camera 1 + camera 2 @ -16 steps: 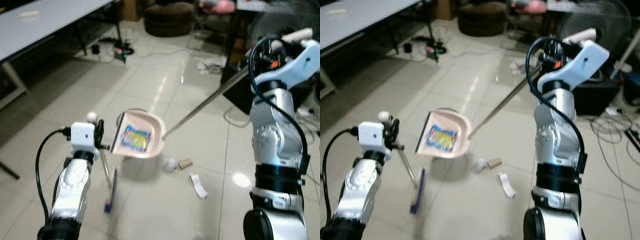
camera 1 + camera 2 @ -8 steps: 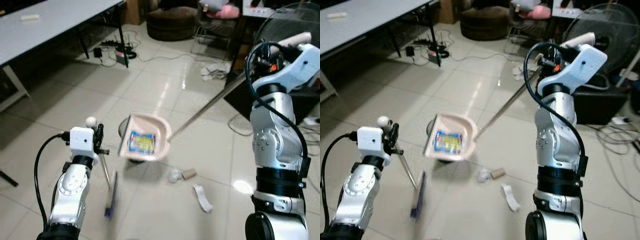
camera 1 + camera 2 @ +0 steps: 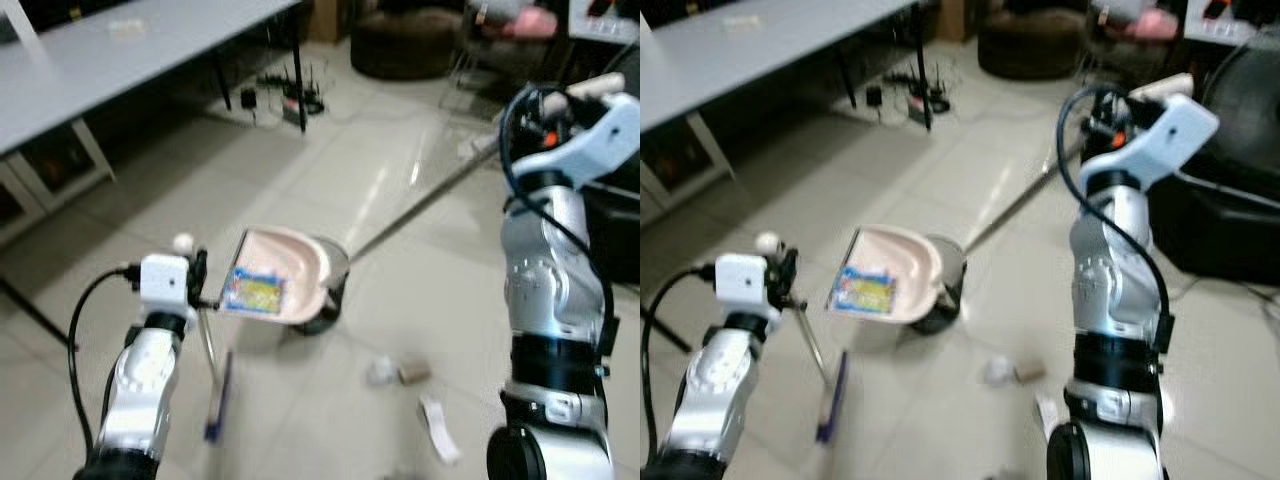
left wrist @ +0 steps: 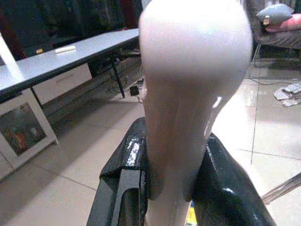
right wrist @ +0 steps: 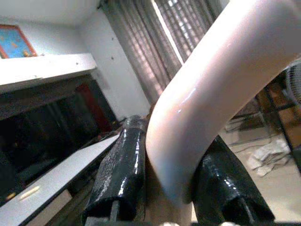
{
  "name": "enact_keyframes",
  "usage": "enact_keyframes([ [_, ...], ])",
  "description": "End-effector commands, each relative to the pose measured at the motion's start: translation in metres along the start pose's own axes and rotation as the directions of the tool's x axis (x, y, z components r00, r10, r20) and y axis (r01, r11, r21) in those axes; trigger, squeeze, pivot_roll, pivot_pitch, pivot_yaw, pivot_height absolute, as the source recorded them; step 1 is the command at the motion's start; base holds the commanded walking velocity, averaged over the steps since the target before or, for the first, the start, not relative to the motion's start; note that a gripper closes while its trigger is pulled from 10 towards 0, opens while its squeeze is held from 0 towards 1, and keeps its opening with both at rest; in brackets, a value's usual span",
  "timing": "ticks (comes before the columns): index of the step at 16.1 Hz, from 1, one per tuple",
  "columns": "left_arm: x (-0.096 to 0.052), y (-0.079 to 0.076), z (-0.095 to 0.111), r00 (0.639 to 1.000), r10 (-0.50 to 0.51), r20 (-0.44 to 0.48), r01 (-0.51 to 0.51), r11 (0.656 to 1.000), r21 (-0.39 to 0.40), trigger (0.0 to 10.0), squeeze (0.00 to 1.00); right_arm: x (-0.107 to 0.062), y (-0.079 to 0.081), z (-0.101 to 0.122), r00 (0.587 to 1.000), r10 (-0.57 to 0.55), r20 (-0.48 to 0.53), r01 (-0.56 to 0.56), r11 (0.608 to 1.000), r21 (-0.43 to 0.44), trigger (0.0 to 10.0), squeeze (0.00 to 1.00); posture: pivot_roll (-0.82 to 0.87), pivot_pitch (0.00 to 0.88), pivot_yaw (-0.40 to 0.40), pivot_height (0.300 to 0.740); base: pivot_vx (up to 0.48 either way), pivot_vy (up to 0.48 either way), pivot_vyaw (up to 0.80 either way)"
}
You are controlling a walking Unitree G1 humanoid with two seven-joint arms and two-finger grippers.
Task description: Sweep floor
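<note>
Pink dustpan (image 3: 285,280) raised off the tiled floor (image 3: 150,210), broom (image 3: 213,385) beside it.

Right gripper (image 5: 171,181) pinching the dustpan's pink handle end up high; left gripper (image 4: 164,188) clamped on the broom's pale grip, brush head directly below. Crumpled paper (image 3: 381,371), cardboard tube (image 3: 413,373) and white strip (image 3: 437,442) lying between both grippers, low on the floor.

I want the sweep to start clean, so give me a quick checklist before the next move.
1. Left gripper shut on the broom handle: ok.
2. Right gripper shut on the dustpan handle: ok.
3. Dustpan down on the floor: not ok, it hangs tilted above the tiles.
4. Broom head near the floor: ok.
5. Litter located: ok, crumpled paper, cardboard roll and paper strip lie on the tiles to the right of the dustpan.
6. Broom head touching the tiles: cannot tell, picture is blurred.
</note>
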State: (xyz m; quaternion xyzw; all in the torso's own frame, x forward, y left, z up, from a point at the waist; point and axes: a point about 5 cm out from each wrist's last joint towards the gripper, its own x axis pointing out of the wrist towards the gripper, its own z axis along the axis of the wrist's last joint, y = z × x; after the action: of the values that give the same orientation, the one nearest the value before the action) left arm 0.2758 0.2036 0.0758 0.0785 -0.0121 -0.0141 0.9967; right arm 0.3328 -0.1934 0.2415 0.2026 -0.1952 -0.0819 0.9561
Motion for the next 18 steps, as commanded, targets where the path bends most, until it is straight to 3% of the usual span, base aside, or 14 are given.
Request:
enact_keyframes([
  [1, 0.0075, -0.0016, 0.0147, 0.998, -0.01, 0.064, 0.01, 1.0, 0.006, 10.0, 0.0, 0.0032, -0.0005, 0.0133, 0.998, -0.01, 0.064, 0.01, 1.0, 0.005, 10.0, 0.0, 0.03, 0.0, 0.051, 0.74, 0.435, 0.0, 0.0],
  [5, 0.0108, -0.0031, 0.0178, 0.998, -0.009, 0.07, 0.008, 1.0, 0.002, 10.0, 0.0, 0.0034, -0.0001, 0.0141, 0.998, -0.007, 0.066, 0.006, 1.0, 0.011, 10.0, 0.0, 0.03, 0.002, 0.047, 0.74, 0.438, 0.0, 0.0],
  [8, 0.0111, -0.0052, 0.0178, 0.998, -0.012, 0.069, 0.012, 1.0, -0.003, 10.0, 0.0, 0.0053, -0.0003, 0.0169, 0.997, -0.001, 0.077, -0.001, 1.0, 0.029, 10.0, 0.0, 0.03, 0.008, 0.046, 0.74, 0.435, 0.0, -0.69],
  [18, 0.0103, -0.0033, 0.0176, 0.998, -0.012, 0.066, 0.012, 1.0, 0.001, 10.0, 0.0, 0.0089, -0.0002, 0.0143, 0.998, 0.014, 0.06, -0.014, 1.0, 0.005, 10.0, 0.0, 0.03, 0.023, 0.049, 0.74, 0.437, 0.0, 0.0],
])
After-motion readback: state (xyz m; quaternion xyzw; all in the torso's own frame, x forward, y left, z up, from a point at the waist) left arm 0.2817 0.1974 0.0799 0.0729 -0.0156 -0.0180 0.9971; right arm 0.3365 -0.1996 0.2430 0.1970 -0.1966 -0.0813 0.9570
